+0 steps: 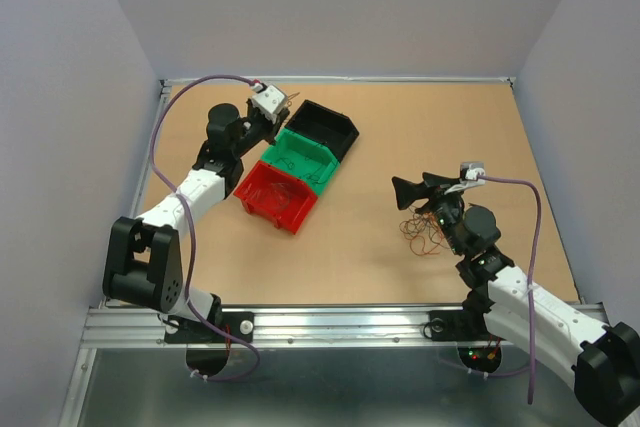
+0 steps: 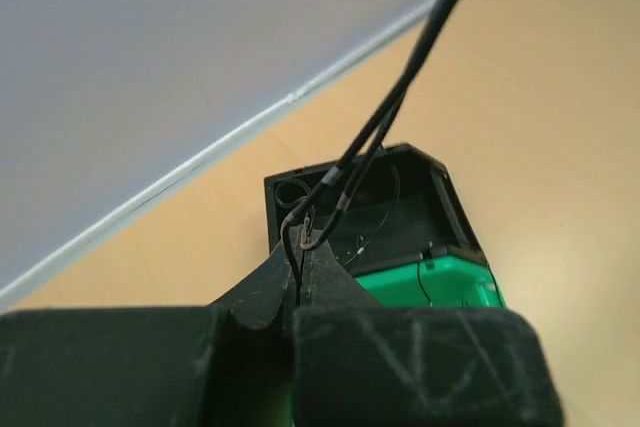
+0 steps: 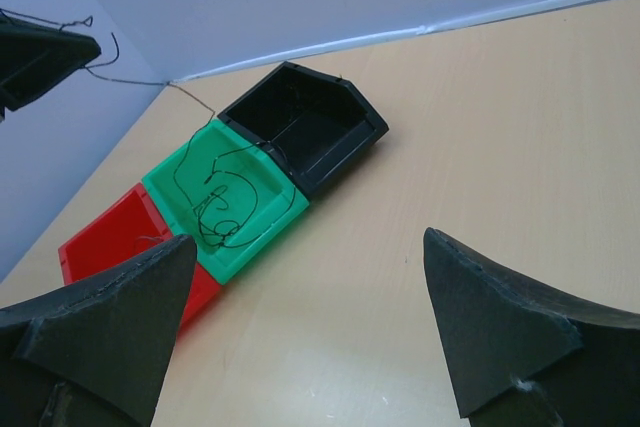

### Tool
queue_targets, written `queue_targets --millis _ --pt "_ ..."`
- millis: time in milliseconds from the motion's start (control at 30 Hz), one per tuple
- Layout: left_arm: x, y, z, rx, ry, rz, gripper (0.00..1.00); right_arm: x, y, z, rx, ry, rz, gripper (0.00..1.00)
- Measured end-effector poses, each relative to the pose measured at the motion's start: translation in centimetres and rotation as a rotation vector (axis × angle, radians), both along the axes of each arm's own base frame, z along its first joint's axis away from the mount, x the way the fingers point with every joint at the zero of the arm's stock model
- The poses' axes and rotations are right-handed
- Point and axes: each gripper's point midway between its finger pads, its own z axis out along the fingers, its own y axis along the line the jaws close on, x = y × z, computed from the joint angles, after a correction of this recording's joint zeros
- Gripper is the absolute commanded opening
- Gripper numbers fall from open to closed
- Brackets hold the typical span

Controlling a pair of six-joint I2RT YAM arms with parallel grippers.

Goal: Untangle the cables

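The cables lie as a wiry reddish-brown and dark clump on the table at the right. My right gripper hangs open and empty well above the table at the clump's far side. In its wrist view the gripper shows bins and bare table beyond wide-apart fingers. My left gripper is shut on one thin dark wire above the green bin and black bin. The right wrist view shows this wire trailing down to the green bin, where dark wires lie coiled.
A red bin stands next to the green bin, the three in a diagonal row left of centre. The black bin holds a thin wire. Pale walls enclose the table on three sides.
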Motion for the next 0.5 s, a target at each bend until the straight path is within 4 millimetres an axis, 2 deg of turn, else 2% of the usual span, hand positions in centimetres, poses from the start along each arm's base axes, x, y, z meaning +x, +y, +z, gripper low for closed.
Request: queue_targets --millis 300,433,500 --pt "-3.9 -2.1 -2.9 0.272 0.045 -0.277 0.0 -0.1 0.0 0.1 0.002 -0.004 0.003 1.0" --pt "-3.8 -3.4 -3.4 0.332 0.068 -0.352 0.0 -0.1 0.1 0.1 0.0 -0.002 0.008 1.0" --pt "-3.5 -4.2 -4.6 0.357 0.095 -0.369 0.0 -0.1 0.2 0.0 -0.001 0.0 0.012 1.0"
